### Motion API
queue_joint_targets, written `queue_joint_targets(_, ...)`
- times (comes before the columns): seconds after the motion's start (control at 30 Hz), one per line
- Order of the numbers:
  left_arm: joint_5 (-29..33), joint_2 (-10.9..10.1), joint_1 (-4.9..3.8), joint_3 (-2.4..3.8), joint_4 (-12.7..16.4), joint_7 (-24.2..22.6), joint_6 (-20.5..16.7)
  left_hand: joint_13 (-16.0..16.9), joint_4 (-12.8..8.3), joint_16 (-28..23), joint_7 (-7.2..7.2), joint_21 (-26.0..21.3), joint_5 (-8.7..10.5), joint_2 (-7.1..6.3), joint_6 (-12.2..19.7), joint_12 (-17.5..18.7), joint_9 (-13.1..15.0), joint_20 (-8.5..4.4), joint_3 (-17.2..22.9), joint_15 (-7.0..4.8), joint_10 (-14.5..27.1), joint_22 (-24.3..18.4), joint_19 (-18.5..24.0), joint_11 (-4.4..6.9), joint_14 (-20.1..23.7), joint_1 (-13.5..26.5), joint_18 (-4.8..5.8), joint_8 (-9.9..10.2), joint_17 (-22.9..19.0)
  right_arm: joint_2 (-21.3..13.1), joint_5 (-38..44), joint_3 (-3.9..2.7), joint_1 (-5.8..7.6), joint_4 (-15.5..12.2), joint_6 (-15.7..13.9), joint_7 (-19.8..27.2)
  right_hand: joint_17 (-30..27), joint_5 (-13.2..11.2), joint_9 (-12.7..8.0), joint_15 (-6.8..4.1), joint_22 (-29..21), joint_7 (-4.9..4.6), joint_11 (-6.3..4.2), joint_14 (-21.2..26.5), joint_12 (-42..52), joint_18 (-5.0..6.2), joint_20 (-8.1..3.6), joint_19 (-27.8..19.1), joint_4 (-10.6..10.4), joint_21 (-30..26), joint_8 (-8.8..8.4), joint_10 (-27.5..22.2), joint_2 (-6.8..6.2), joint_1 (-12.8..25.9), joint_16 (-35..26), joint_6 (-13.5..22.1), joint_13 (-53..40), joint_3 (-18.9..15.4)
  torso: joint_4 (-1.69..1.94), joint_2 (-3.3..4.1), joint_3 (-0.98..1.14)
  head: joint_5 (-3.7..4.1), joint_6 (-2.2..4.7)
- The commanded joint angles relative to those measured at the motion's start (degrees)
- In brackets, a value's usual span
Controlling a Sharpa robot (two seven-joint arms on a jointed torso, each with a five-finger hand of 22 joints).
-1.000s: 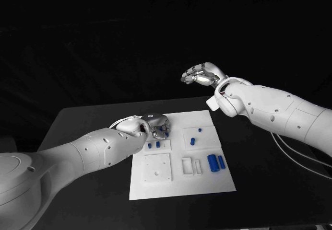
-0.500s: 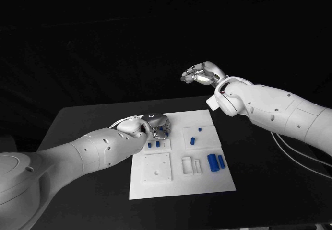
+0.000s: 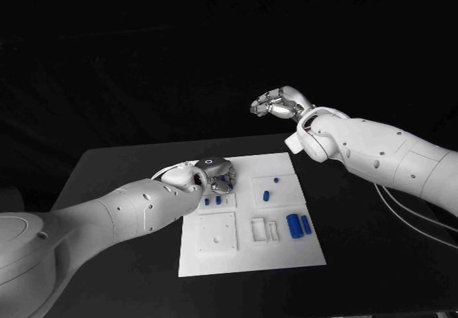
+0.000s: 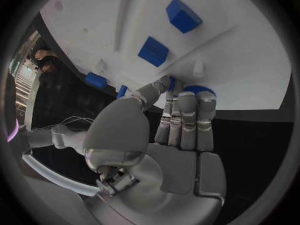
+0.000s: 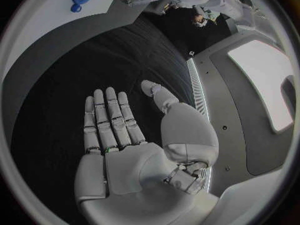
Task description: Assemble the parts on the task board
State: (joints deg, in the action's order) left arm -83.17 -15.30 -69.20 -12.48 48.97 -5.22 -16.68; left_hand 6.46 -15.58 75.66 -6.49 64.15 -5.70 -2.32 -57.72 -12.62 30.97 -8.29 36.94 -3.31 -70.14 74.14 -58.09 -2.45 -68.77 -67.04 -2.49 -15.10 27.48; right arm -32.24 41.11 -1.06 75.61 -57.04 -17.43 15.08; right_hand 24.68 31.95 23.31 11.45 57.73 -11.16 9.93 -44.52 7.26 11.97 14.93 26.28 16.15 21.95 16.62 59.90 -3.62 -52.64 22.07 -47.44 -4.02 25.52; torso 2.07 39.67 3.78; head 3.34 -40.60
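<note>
Head view, from the left: the left robot hand (image 3: 214, 173) sits low over the far-left corner area of the flat white rectangular task board (image 3: 250, 262), which lies in the middle of the black desk (image 3: 114, 172). Its white forearm covers the board's left edge and part of the upper-left compartment, so the small blue parts (image 3: 212, 199) there show only as slivers beside the fingers. From the left wrist, the fingers are curled tightly together with a small blue piece (image 4: 199, 90) at their tips, apparently pinched against the board (how firm the hold is, I cannot tell).

Further right on the board lie a short blue peg (image 3: 265, 195) and a smaller blue stud (image 3: 276, 179) in one recess, then two white upright frames (image 3: 263, 229), then two larger blue cylindrical blocks (image 3: 298, 224) side by side near the right edge.

The right robot hand (image 3: 278, 103) is raised well behind the board, over nothing; its wrist view shows the palm flat, fingers (image 5: 106, 120) straight and spread, empty.

Compared with a second ago, both hands and all parts keep their places; no shift is visible.
</note>
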Motion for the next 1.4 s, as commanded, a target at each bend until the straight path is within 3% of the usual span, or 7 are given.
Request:
queue_joint_targets(0.03, -1.03, -0.26, 1.4, -0.8, 0.52, -1.44, 2.75, 0.28, -0.01, 0.26, -0.08, 0.25, -0.16, 0.38, -0.55, -0.24, 0.05, -0.38, 0.35, -0.15, -1.15, 0.09, -0.27, -0.56, -0.53, -0.01, -7.48, -0.34, 0.06, -0.02, 0.14, -0.04, 0.01, 0.1, -0.19, 0.2, -0.11, 0.33, -0.06, -0.06, 0.07, -0.14, -0.02, 0.42, -0.27, 1.18, 0.36, 0.17, 0.03, -0.26, 0.26, 0.38, 0.17, -0.18, 0.38, -0.06, 0.05, 0.25, 0.0, -0.01, -0.03, -0.11, 0.17)
queue_joint_targets(0.37, 2.54, -1.41, 1.4, -0.66, 2.0, -4.02, -3.27, 0.44, 0.01, 0.41, 0.11, 0.51, -0.58, 0.35, -1.06, -0.12, 0.0, -0.68, 0.69, -0.38, -1.78, 0.05, -0.8, -0.34, -1.2, 0.33, -7.49, -0.6, 0.12, -0.21, 0.18, -0.04, 0.01, 0.13, -0.11, 0.18, -0.16, 0.35, -0.07, -0.06, 0.08, -0.13, -0.03, 0.45, -0.27, 1.2, 0.37, 0.16, 0.06, -0.27, 0.27, 0.39, 0.16, -0.22, 0.42, -0.07, 0.06, 0.26, 0.03, -0.05, 0.02, -0.07, 0.42)
queue_joint_targets(0.63, 3.14, -2.49, 1.38, -0.05, 3.79, -4.02, -3.84, 0.47, 0.0, 0.39, 0.13, 0.56, -0.68, 0.35, -1.1, -0.03, -0.03, -0.77, 0.82, -0.42, -1.87, 0.02, -0.96, -0.3, -1.37, 0.39, -7.51, -0.61, 0.11, -0.36, 0.21, -0.04, 0.01, 0.14, -0.13, 0.18, -0.22, 0.36, -0.09, -0.06, 0.08, -0.12, -0.03, 0.47, -0.28, 1.21, 0.38, 0.15, 0.08, -0.29, 0.29, 0.4, 0.15, -0.24, 0.46, -0.08, 0.06, 0.26, 0.02, -0.03, -0.02, -0.17, 0.64)
queue_joint_targets(0.7, 3.16, -2.56, 1.39, 0.9, 3.85, -4.3, -4.17, 0.48, 0.0, 0.39, 0.14, 0.57, -0.69, 0.33, -1.11, -0.02, -0.03, -0.78, 0.83, -0.43, -1.9, 0.01, -0.99, -0.29, -1.41, 0.41, -7.51, -0.62, 0.11, -0.43, 0.21, -0.04, 0.01, 0.13, -0.14, 0.17, -0.23, 0.36, -0.09, -0.06, 0.08, -0.12, -0.03, 0.47, -0.28, 1.21, 0.38, 0.14, 0.08, -0.29, 0.29, 0.4, 0.15, -0.25, 0.47, -0.08, 0.06, 0.26, 0.01, -0.04, -0.01, -0.22, 0.71)
queue_joint_targets(0.8, 3.69, -3.18, 1.39, 1.54, 4.39, -4.31, -4.5, 0.51, -0.01, 0.39, 0.17, 0.61, -0.73, 0.29, -1.19, 0.01, -0.03, -0.83, 0.9, -0.47, -2.02, -0.01, -1.1, -0.25, -1.54, 0.43, -7.53, -0.66, 0.11, -0.51, 0.21, -0.04, 0.01, 0.08, -0.13, 0.16, -0.25, 0.37, -0.1, -0.06, 0.08, -0.12, -0.03, 0.47, -0.29, 1.22, 0.39, 0.14, 0.09, -0.29, 0.29, 0.41, 0.15, -0.25, 0.48, -0.08, 0.06, 0.26, 0.01, 0.02, -0.01, -0.21, 0.76)
queue_joint_targets(1.17, 5.11, -6.09, 1.33, 5.34, 8.09, -3.86, -2.82, 0.56, -0.03, 0.39, 0.21, 0.68, -0.77, 0.26, -1.29, 0.08, -0.05, -0.92, 1.02, -0.52, -2.16, -0.03, -1.29, -0.2, -1.76, 0.45, -7.55, -0.71, 0.12, -0.85, 0.21, -0.04, 0.01, -0.04, -0.14, 0.12, -0.31, 0.38, -0.12, -0.06, 0.09, -0.12, -0.03, 0.49, -0.29, 1.23, 0.4, 0.14, 0.09, -0.3, 0.31, 0.42, 0.14, -0.26, 0.53, -0.09, 0.06, 0.25, 0.14, -0.06, -0.08, -0.47, 0.77)
queue_joint_targets(1.4, 6.1, -9.68, 0.67, 5.95, 10.95, -2.8, 0.44, 0.57, -0.03, 0.39, 0.2, 0.71, -0.77, 0.29, -1.27, 0.14, -0.07, -0.94, 1.05, -0.53, -2.17, -0.04, -1.34, -0.2, -1.82, 0.49, -7.55, -0.7, 0.12, -1.26, 0.21, -0.04, 0.01, -0.1, -0.16, 0.1, -0.35, 0.39, -0.13, -0.05, 0.09, -0.12, -0.03, 0.5, -0.3, 1.24, 0.41, 0.13, 0.1, -0.31, 0.32, 0.42, 0.13, -0.27, 0.56, -0.09, 0.06, 0.25, 0.22, -0.08, -0.08, -0.61, 0.73)
